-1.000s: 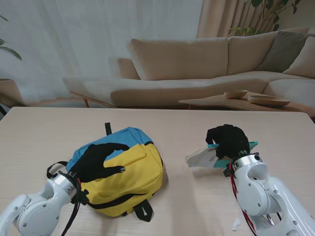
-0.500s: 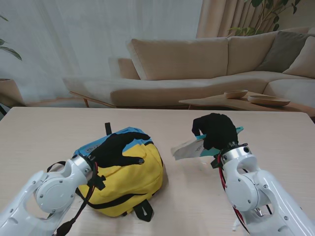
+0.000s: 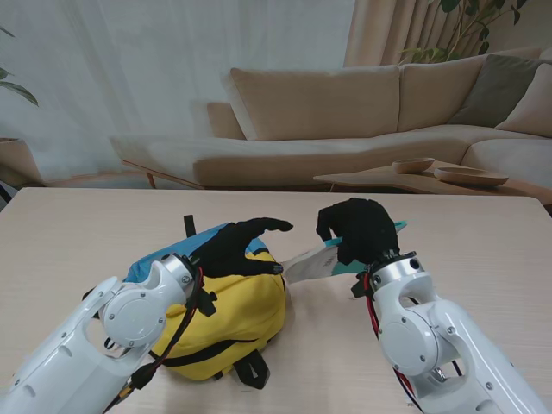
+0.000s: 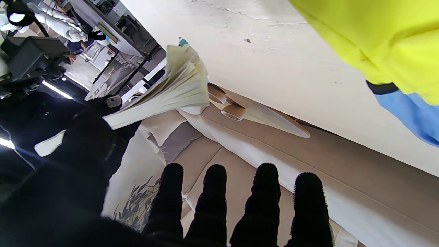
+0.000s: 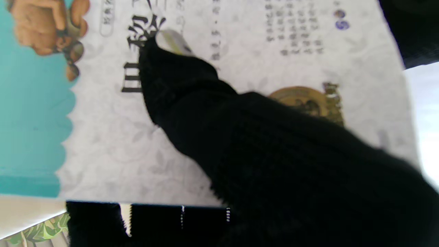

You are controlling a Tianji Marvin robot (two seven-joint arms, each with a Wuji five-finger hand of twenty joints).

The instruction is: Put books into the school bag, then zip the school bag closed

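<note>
Beside yellow-blue school bag (image 3: 220, 319), fanned book (image 3: 315, 261)

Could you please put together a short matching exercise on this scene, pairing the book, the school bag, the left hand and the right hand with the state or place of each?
Things:
1. book
2. school bag
3. left hand
4. right hand

States or places:
A. lies on the table, yellow and blue
B. open, fingers spread, over the bag's far end
C. held off the table, pages fanning toward the bag
D. shut on the book

Pairs: 1-C, 2-A, 3-B, 4-D
</note>
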